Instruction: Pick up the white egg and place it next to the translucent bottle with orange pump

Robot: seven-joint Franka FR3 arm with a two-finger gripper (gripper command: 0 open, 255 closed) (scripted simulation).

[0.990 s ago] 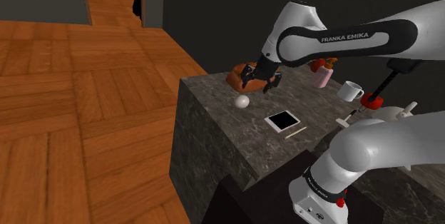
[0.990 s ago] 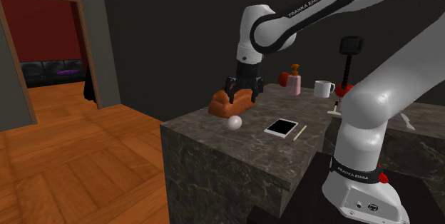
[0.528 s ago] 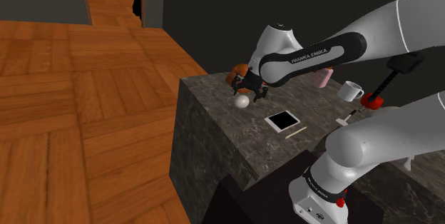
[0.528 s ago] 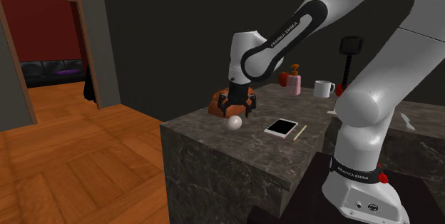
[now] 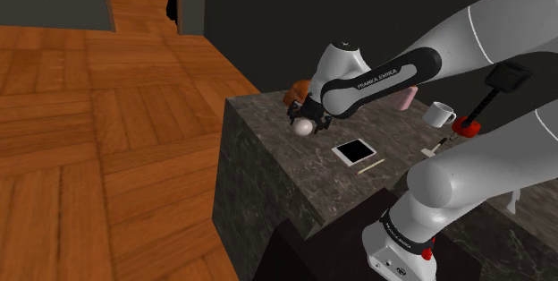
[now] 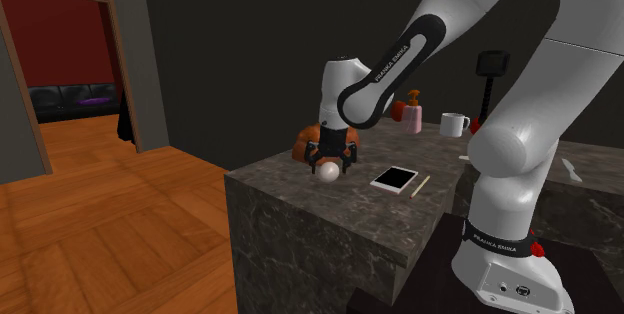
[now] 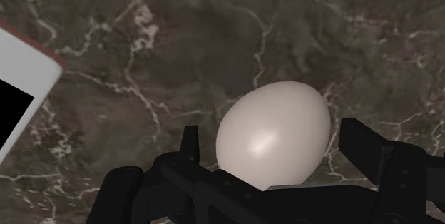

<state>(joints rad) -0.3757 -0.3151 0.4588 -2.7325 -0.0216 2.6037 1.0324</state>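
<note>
The white egg (image 5: 303, 127) (image 6: 328, 171) (image 7: 274, 133) lies on the dark marble counter (image 5: 268, 149) near its corner. My gripper (image 5: 304, 123) (image 6: 328, 165) (image 7: 274, 148) is down over the egg and open, one black finger on each side. In the wrist view a narrow gap shows between each finger and the shell. The pink translucent bottle with the orange pump (image 6: 411, 114) (image 5: 407, 98) stands farther back on the counter, beside a white mug, and my arm partly hides it in the shoulder view.
An orange-brown bread loaf (image 6: 304, 145) (image 5: 294, 93) lies just behind the egg. A black-screened phone (image 5: 355, 150) (image 6: 395, 178) (image 7: 18, 108) and a thin stick (image 5: 369, 166) lie toward the stand. A white mug (image 5: 438, 114) (image 6: 453, 124) stands by the bottle. The counter edge drops to the wooden floor.
The gripper has come down from above the loaf and moved toward the counter corner, and it now straddles the egg. The egg has not moved.
</note>
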